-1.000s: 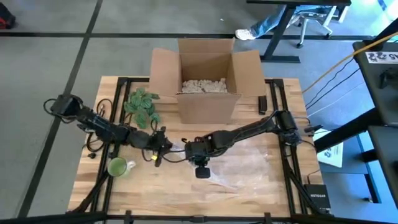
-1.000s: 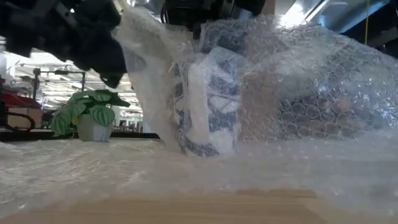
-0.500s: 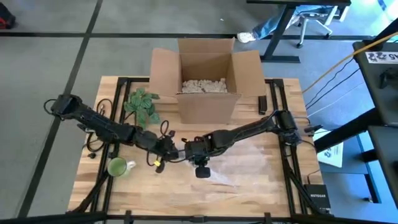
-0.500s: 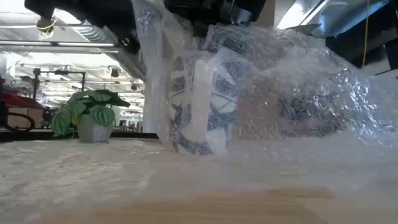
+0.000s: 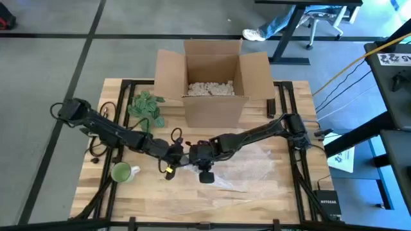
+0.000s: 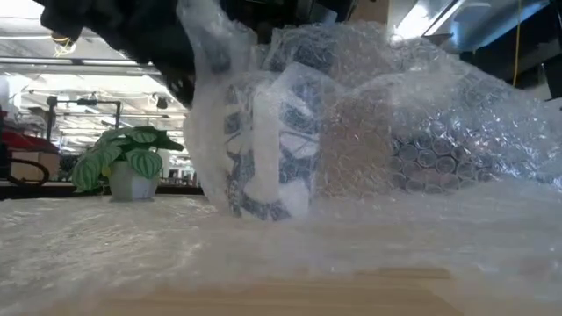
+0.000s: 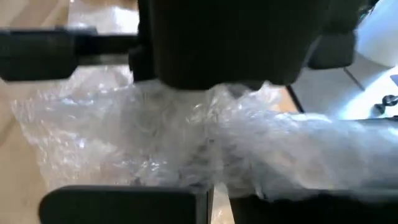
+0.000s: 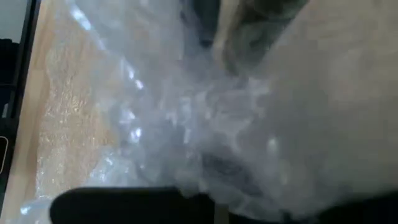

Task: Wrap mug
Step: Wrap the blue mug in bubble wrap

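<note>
Bubble wrap (image 6: pixel 263 254) covers the near counter (image 5: pixel 257 192). On it, mid-counter, stands the mug (image 6: pixel 263 145) (blue-patterned, upright), swathed in wrap. Both arms stretch low and meet there: left tool (image 5: pixel 172 157) and right tool (image 5: pixel 196 153) nearly touch; I cannot tell either's grip. Beyond sit a plant (image 6: pixel 123 162) and box (image 5: pixel 215 80).

left pincer (image 5: pixel 174 156) nearer mug (image 6: pixel 263 145), wrap (image 6: pixel 421 132) tighter
</note>
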You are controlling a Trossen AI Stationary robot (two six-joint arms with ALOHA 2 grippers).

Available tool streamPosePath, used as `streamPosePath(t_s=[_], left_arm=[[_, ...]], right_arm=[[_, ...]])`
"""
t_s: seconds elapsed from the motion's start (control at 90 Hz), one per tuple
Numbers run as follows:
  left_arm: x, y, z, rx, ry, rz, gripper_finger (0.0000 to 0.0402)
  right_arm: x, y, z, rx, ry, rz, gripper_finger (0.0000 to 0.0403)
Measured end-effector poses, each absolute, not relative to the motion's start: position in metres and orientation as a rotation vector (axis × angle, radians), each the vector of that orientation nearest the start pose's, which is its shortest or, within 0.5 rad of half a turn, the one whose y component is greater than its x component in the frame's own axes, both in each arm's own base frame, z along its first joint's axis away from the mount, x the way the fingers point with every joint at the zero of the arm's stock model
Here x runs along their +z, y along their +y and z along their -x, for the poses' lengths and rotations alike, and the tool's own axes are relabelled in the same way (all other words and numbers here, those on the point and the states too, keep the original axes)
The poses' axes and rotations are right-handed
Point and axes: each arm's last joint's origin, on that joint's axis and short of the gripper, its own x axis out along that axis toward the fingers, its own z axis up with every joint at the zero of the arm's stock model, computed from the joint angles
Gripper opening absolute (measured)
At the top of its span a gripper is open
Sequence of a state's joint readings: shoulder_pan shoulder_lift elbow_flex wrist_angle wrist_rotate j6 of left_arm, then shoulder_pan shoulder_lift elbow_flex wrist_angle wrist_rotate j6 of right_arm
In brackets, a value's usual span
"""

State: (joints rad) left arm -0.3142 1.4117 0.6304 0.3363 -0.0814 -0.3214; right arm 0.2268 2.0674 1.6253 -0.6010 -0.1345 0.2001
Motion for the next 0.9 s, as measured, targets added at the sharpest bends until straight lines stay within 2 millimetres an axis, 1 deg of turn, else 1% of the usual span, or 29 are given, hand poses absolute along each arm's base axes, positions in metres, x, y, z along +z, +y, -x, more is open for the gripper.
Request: streamPosePath(t_s=[0.144, 0.311, 0.578, 0.689, 0.778, 0.833, 0.9], left_arm=[[0.191, -0.083, -0.271, -0.145, 0.467, 0.242, 0.0013], [0.191, -0.079, -0.272, -0.131, 0.458, 0.25, 0.0013], [0.19, -0.073, -0.274, -0.107, 0.464, 0.257, 0.0013], [0.191, -0.072, -0.274, -0.104, 0.463, 0.258, 0.0013], [0.19, -0.072, -0.274, -0.103, 0.464, 0.258, 0.0013], [0.19, -0.072, -0.274, -0.103, 0.464, 0.258, 0.0013], [0.19, -0.072, -0.274, -0.104, 0.465, 0.255, 0.0013]], right_arm=[[0.204, 0.102, -0.428, 0.2, 1.068, -0.109, 0.0], [0.216, 0.101, -0.424, 0.184, 1.057, -0.1, 0.0], [0.246, 0.096, -0.406, 0.125, 1.05, -0.08, 0.0], [0.263, 0.094, -0.402, 0.102, 0.986, -0.069, 0.0], [0.276, 0.093, -0.405, 0.084, 0.926, -0.04, 0.0], [0.283, 0.096, -0.406, 0.078, 0.888, -0.008, 0.0], [0.294, 0.1, -0.412, 0.086, 0.793, 0.03, 0.0]])
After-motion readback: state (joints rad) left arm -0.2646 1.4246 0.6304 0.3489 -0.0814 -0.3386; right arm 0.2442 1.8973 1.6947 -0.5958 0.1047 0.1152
